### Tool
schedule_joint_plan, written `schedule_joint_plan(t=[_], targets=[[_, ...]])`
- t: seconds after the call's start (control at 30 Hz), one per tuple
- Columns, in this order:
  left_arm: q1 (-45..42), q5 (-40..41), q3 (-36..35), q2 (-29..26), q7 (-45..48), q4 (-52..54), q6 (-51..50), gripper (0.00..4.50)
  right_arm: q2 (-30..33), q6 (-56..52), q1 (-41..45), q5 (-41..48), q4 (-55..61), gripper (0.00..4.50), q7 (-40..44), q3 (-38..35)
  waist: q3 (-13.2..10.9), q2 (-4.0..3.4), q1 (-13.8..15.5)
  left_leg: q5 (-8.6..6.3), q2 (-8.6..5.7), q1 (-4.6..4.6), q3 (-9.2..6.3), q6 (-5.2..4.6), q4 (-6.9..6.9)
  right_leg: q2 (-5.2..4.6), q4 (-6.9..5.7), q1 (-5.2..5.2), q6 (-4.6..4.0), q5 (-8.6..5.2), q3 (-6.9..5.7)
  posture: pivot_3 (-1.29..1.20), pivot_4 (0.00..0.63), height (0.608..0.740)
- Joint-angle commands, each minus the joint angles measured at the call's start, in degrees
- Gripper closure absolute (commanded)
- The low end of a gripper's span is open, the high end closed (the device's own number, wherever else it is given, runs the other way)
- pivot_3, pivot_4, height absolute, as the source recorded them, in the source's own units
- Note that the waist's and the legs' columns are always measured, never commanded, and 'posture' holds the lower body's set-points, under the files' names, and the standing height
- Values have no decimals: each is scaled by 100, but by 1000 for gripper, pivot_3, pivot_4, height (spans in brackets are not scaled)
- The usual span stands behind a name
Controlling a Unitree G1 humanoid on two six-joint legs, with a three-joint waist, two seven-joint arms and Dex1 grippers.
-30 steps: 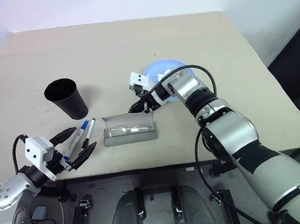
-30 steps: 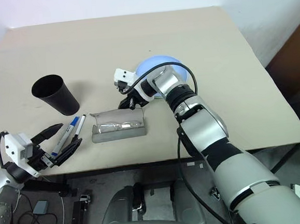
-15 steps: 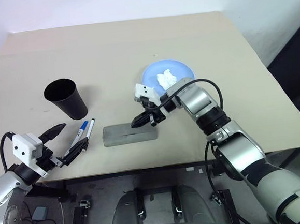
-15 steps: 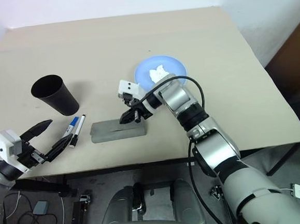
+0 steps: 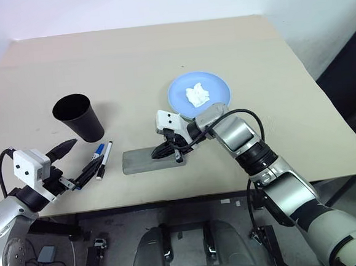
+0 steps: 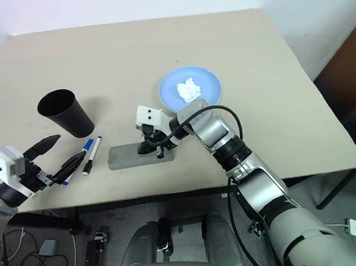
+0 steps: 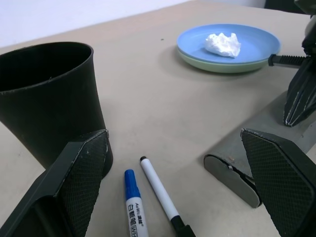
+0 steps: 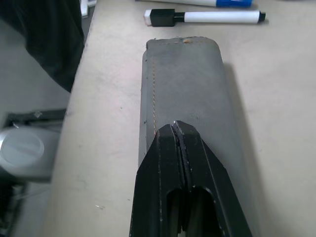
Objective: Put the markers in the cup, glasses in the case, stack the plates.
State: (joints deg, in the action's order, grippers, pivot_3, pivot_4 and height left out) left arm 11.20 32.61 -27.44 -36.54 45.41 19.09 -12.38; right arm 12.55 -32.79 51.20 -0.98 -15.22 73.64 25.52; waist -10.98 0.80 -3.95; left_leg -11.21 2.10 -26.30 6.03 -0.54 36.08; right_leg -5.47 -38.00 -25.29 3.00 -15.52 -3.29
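where the shut right fingers (image 8: 178, 148) press, the case (image 8: 185, 94) lies closed beneath.

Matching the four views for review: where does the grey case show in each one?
Left eye view: case, low centre, lid shut, right hand on it.
Right eye view: low centre-left.
Left wrist view: its rounded end by the right edge.
Right wrist view: centre, under the shut fingers.
Shared landmark: the black-capped marker, just past the case's end.
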Motion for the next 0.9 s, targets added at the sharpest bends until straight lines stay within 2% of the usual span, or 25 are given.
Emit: schedule_joint_plan(t=[0.03,0.23,0.3,0.53,0.63,0.9], targets=[[30,99,-115,-62,-75,284,-92,0,82,293,-208,27,71,4483,-39,151,2,3,2,0,0,0,0,0,1,0,0,1,0,0,0,0,150,711],[316,277,-259,-110,-374,564,-713,0,79,-328,94,936,372,4483,107,-638,1,3,3,0,0,-10,0,0,3,0,0,7,1,0,1,0,150,711],[440,348,-320,-242,-575,626,-1226,0,189,-359,167,1014,404,4483,45,-742,1,3,2,0,1,-11,-2,0,2,0,0,6,1,1,0,0,150,711],[595,541,-589,-422,-899,674,-2086,0,602,-743,257,1441,699,4483,12,-1028,1,2,8,0,2,-10,-2,0,2,-2,6,-6,-3,-2,-2,0,150,711],[578,170,-427,-652,-1105,506,-2365,0,810,-867,253,1602,771,4483,-6,-1167,1,2,12,0,2,-12,-2,0,-3,-2,8,-9,-4,-2,-1,0,150,711],[-26,-213,167,-970,-1177,-143,-2833,0,1236,-1291,90,2004,1067,4483,-209,-1442,0,1,16,-1,2,-15,-2,0,-9,-5,12,-11,-4,-2,-1,0,150,711]])
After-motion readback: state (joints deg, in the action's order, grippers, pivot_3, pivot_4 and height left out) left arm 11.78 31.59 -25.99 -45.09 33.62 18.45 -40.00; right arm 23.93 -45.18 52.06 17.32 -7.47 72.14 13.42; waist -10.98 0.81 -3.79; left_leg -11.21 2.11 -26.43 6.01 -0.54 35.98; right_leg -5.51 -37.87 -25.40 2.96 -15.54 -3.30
